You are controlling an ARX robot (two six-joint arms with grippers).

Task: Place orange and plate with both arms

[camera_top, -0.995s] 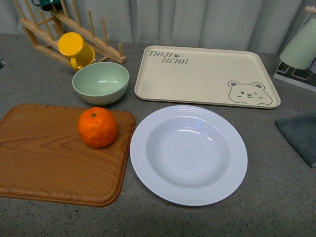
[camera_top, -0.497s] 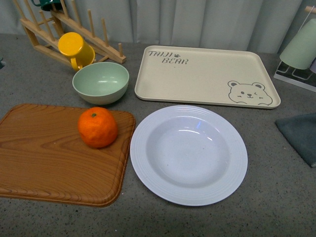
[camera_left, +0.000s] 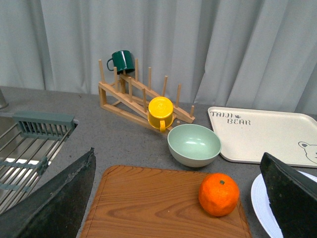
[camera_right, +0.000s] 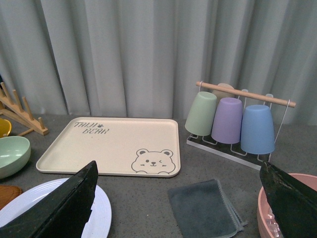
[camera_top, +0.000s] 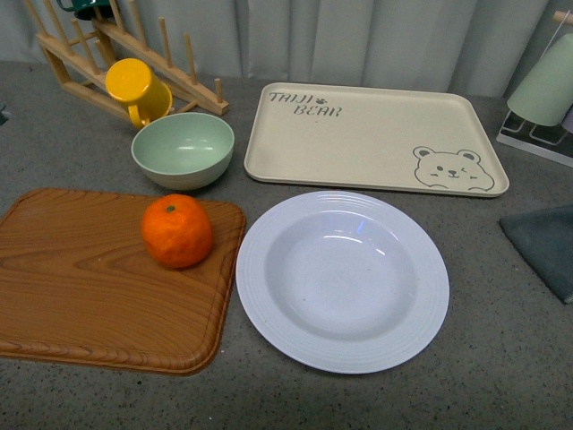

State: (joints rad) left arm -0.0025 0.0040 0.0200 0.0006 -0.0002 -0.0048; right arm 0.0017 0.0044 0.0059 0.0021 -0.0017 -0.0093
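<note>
Soft, even light is falling from above, laying faint shadows under the orange (camera_top: pixel 177 230) and plate (camera_top: pixel 431 278). Mild glare is glinting in the plate's basin. All views are looking sharp.

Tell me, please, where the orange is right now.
In the front view the orange sits left of centre, on the right part of the wooden board, just left of the white plate and nearer the camera than the pale green bowl.

Kitchen-style setup, likely staged: grey counter (camera_top: pixel 501 358), wire drain rack (camera_left: pixel 42 124), wooden mug rack (camera_left: pixel 102 91), cup stand (camera_right: pixel 245 93), cutting board (camera_top: pixel 81 269), curtain (camera_right: pixel 124 49) as backdrop.
</note>
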